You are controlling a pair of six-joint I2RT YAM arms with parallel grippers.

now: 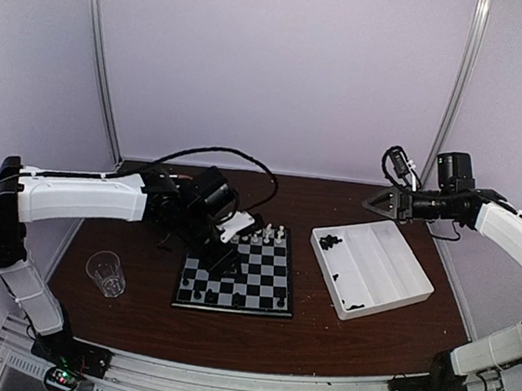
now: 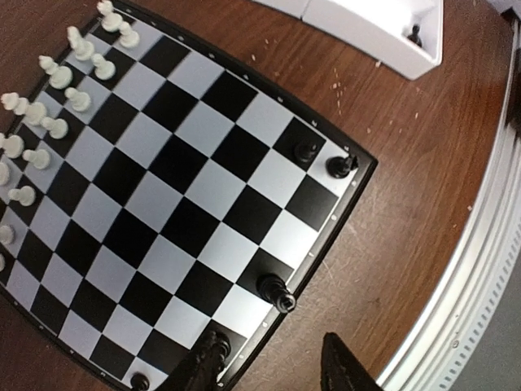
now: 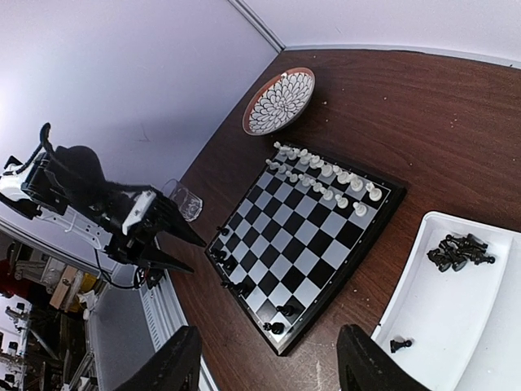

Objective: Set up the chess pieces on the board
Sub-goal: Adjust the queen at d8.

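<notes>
A few black chess pieces (image 2: pixel 275 289) stand along the near edge of the board (image 2: pixel 203 187), which lies flat mid-table. The left gripper (image 3: pixel 198 254) hovers at that edge, claw wide and empty. Beyond, the white pieces (image 2: pixel 59 77) line the far rows. Farther right, the right gripper (image 3: pixel 271 334) hangs wide and empty above the white tray (image 1: pixel 393 270) of loose black pieces (image 1: pixel 331 242).

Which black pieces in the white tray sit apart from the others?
The lone piece at the near end of the tray, standing by itself, and another about midway along the tray's left side; the other black pieces lie heaped together at its far end.
</notes>
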